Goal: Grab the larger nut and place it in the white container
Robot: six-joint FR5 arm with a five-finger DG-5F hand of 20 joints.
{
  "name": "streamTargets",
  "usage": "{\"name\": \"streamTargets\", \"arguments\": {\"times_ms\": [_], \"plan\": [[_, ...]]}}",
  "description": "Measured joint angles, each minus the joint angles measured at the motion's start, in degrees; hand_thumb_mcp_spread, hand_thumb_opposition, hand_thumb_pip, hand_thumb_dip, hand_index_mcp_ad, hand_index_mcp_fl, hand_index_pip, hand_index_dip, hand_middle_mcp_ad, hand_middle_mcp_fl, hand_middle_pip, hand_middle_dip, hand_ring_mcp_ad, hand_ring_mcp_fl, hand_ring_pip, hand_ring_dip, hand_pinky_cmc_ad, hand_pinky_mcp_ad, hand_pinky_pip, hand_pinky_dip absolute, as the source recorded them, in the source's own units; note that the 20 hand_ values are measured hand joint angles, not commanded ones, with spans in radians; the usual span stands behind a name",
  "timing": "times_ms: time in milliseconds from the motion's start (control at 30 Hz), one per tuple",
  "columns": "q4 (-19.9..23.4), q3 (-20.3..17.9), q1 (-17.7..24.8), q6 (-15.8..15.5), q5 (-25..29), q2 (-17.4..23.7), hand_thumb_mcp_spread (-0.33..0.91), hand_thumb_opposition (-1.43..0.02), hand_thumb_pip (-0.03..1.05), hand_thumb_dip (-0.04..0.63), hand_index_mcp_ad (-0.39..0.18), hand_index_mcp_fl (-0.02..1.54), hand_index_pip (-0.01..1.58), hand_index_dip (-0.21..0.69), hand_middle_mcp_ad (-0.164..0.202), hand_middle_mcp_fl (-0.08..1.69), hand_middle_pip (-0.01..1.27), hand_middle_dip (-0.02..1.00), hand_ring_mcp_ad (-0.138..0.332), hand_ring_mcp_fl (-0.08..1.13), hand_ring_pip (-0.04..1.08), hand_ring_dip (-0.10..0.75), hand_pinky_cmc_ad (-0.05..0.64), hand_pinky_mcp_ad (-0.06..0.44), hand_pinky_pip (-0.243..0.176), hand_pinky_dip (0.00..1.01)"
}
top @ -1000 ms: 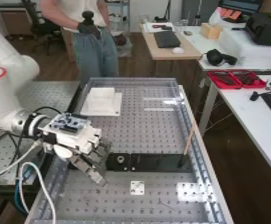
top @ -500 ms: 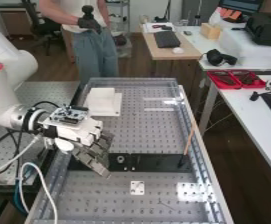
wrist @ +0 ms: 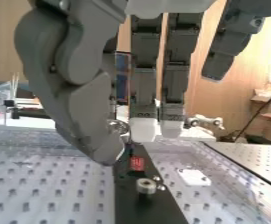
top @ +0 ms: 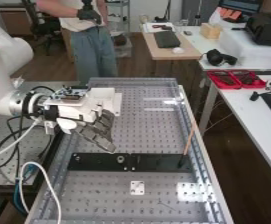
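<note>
From where I stand, the white robot arm (top: 6, 85) comes in from the left, and its dark grey hand (top: 100, 131) hangs over the left part of the perforated bench (top: 152, 131), fingertips pointing down, toward the far edge of the flat black bar (top: 160, 162). The hand is closed in a pinch: its bent thumb (wrist: 86, 112) meets the fingers (wrist: 143, 97), and between their tips sits the larger nut (wrist: 119, 127), a shiny bit of metal partly covered by them. So the nut is up off the bar, in the hand's grip.

The white container (top: 106, 93) sits at the far left of the bench, well apart from the bar, and the hand's pale body covers a little of it from my side. On the bar, left of its middle, stands the bearing (top: 120, 159), upright on its own; the wrist view has it below the fingertips, apart from them. A thin wooden stick (top: 189, 140) slants up from near the bar's right end. Nearer than the bar, a small white plate (top: 137, 188) with holes lies flat on the bench. Off to the right, red trays (top: 223, 80) holding dark things rest on a white table (top: 252, 106).
</note>
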Motion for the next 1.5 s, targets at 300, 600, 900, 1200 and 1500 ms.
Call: {"name": "streamTargets", "arguments": {"times_ms": [300,600,900,1200,1500], "plan": [[-3.46,-0.27,2.79,-0.81,-4.9,5.04,0.46,-1.08,0.66,0.316,-0.215,0.52,1.36,0.0,0.003,0.75,0.92,0.79,0.026,0.54,0.62,0.56,0.291,0.265,0.065,0.27],[-6.77,0.47,5.31,-0.49,-11.39,7.11,0.46,-1.08,0.66,0.316,-0.216,0.53,1.36,0.0,0.003,0.75,0.92,0.79,0.026,0.57,0.62,0.564,0.291,0.265,0.065,0.27],[-8.0,0.61,7.54,0.14,-16.16,7.7,0.46,-1.08,0.66,0.314,-0.215,0.53,1.34,0.0,0.003,0.76,0.91,0.78,0.024,0.57,0.62,0.576,0.291,0.265,0.065,0.27],[-7.47,-0.56,9.86,1.97,-20.47,7.25,0.46,-1.08,0.66,0.316,-0.215,0.53,1.34,0.0,0.003,0.76,0.91,0.78,0.028,0.57,0.61,0.576,0.291,0.265,0.065,0.27],[-5.32,-1.99,12.27,3.11,-23.11,6.17,0.46,-1.08,0.66,0.314,-0.216,0.53,1.34,0.0,0.003,0.76,0.91,0.78,0.028,0.57,0.61,0.576,0.291,0.265,0.065,0.27]]}}
